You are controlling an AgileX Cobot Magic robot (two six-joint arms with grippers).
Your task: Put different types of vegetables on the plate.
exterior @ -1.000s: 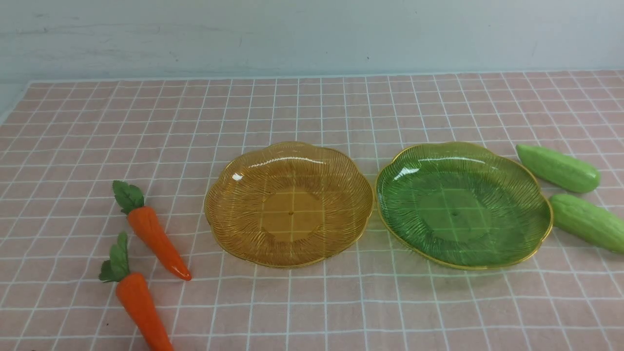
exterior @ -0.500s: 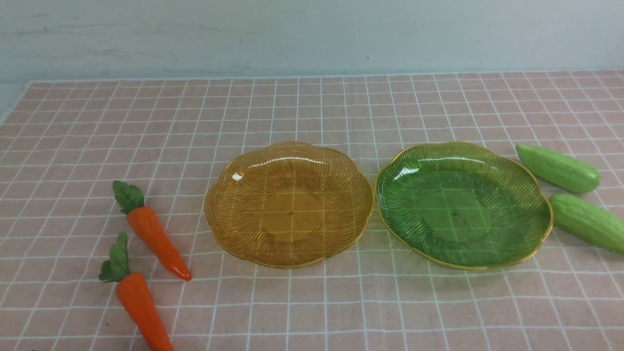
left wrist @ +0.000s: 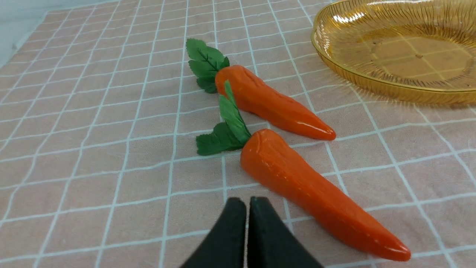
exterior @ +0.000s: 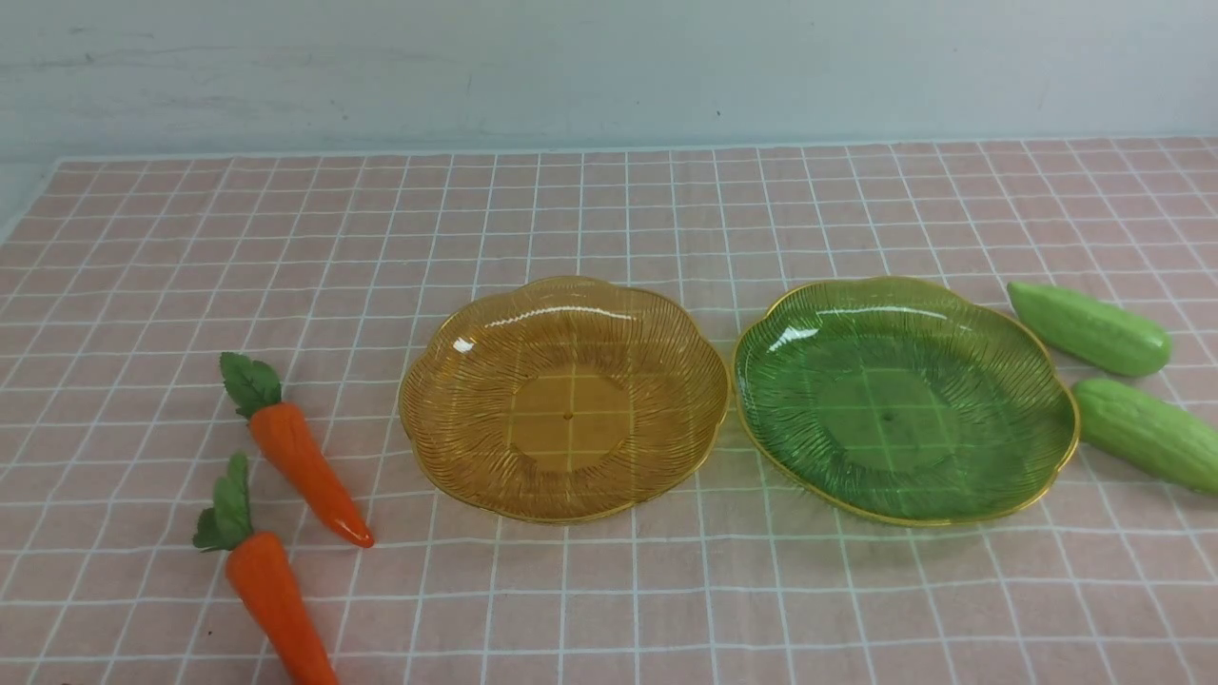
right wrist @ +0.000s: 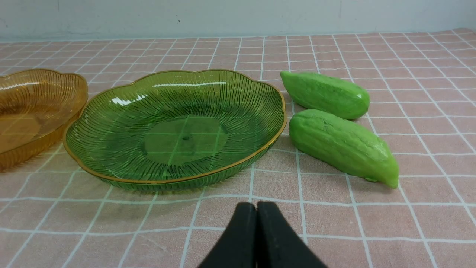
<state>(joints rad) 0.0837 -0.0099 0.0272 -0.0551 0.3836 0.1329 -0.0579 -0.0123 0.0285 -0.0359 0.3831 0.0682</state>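
Two orange carrots with green leafy tops lie at the left, one [exterior: 304, 468] farther back, one [exterior: 276, 599] nearer the front edge. Two light-green cucumbers lie at the right, one [exterior: 1090, 328] behind the other [exterior: 1147, 433]. Between them sit an amber plate [exterior: 447, 457] and a green plate [exterior: 790, 447], both with nothing in them. In the left wrist view my left gripper [left wrist: 247, 203] is shut and holds nothing, just short of the nearer carrot [left wrist: 308, 186]. In the right wrist view my right gripper [right wrist: 256, 206] is shut and holds nothing, in front of the green plate [right wrist: 111, 149] and the cucumbers [right wrist: 342, 145]. Neither gripper shows in the front view.
A pink cloth with a white grid [exterior: 609, 219] covers the table. A pale wall [exterior: 609, 67] runs along the back edge. The cloth's left edge [exterior: 29, 205] shows at the far left.
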